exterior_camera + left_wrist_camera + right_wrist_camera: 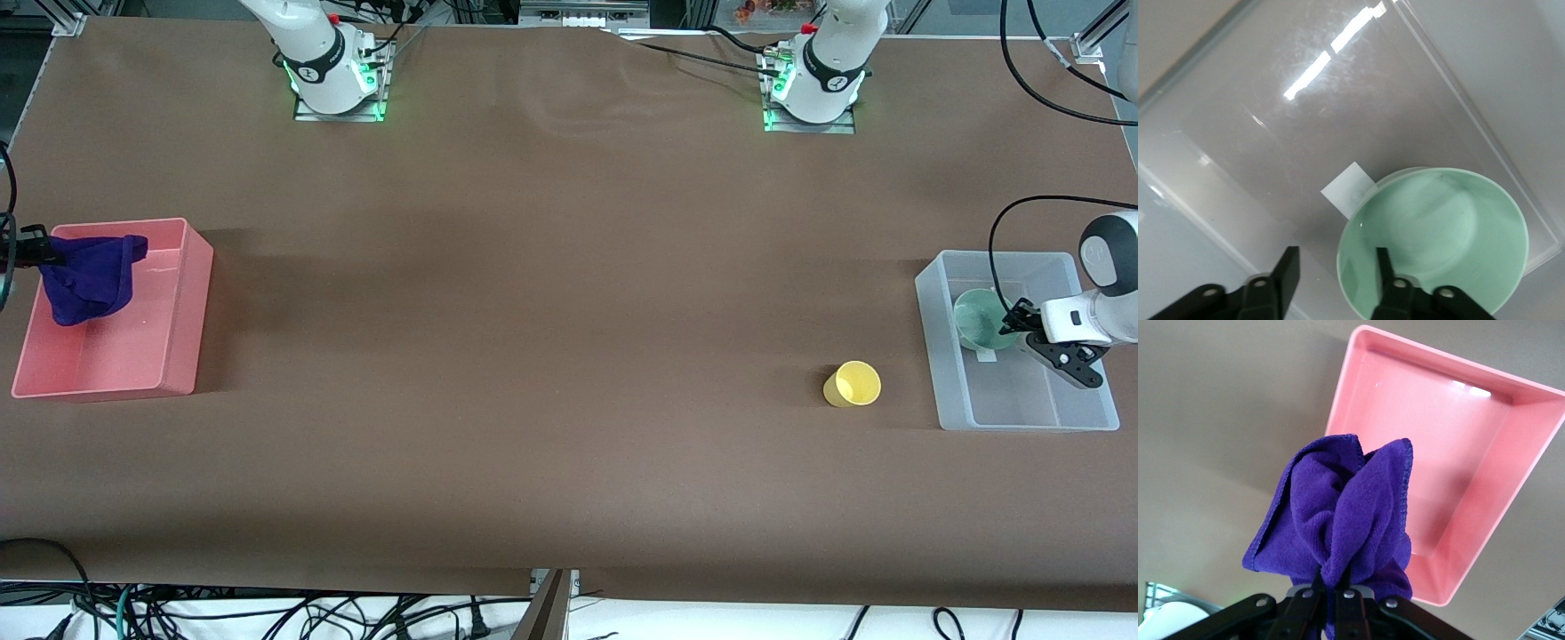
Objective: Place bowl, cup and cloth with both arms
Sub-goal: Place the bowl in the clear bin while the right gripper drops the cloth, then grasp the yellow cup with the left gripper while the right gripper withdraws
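The mint-green bowl (978, 322) sits in the clear plastic bin (1022, 418) at the left arm's end of the table. My left gripper (1021, 322) is open, with the bowl's rim (1345, 247) between its jaws: one finger (1381, 267) inside the bowl, the other (1288, 267) outside. The yellow cup (852, 384) stands upright on the table beside the clear bin. My right gripper (43, 253) is shut on the purple cloth (89, 277), which hangs over the pink bin (178, 356). The cloth (1338, 513) and the pink bin (1485, 520) also show in the right wrist view.
The brown table (551, 356) stretches between the two bins. A white label (1348, 190) lies on the clear bin's floor beside the bowl. Both arm bases stand along the table's edge farthest from the front camera.
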Controlling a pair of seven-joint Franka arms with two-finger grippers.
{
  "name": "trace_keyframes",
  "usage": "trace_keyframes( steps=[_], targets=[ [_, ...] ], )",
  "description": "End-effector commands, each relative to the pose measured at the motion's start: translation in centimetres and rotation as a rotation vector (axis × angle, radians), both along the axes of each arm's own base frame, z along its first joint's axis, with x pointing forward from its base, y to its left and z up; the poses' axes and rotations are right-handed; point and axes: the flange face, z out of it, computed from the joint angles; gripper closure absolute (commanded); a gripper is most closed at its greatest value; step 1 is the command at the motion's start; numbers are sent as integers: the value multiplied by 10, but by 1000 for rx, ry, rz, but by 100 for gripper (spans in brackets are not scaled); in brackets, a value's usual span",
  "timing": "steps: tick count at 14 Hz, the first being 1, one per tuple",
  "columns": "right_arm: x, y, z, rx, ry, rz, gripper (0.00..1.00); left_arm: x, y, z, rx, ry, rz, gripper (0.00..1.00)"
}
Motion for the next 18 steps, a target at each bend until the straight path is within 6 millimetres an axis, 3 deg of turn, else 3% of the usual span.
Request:
trace_keyframes(
  steps=[1,3,4,5,9,11,14,16,18],
  targets=[
    [0,-13,-35,-4,-7,10,100,3,-3,54,19,-7,-54,0],
    [0,-15,-57,-3,3,7,100,8,-30,96,16,2,-83,0],
    [-4,-18,-71,2,12,3,100,13,-56,126,-3,-14,-85,0],
    [-8,-18,-83,1,10,3,100,19,-78,144,-10,-40,-93,0],
    [-16,-20,-117,-4,2,5,100,42,-164,152,-25,-85,117,0],
    [-16,-21,-139,-12,-5,9,100,51,-209,122,-37,-56,268,0],
    [-12,-23,-154,-23,-20,25,100,71,-260,82,-81,-122,463,0],
    [-14,-39,-164,-30,-41,36,100,78,-271,37,-118,-133,536,0],
    [-12,-42,-174,-32,-47,46,100,82,-257,4,-149,-169,567,1]
  ],
)
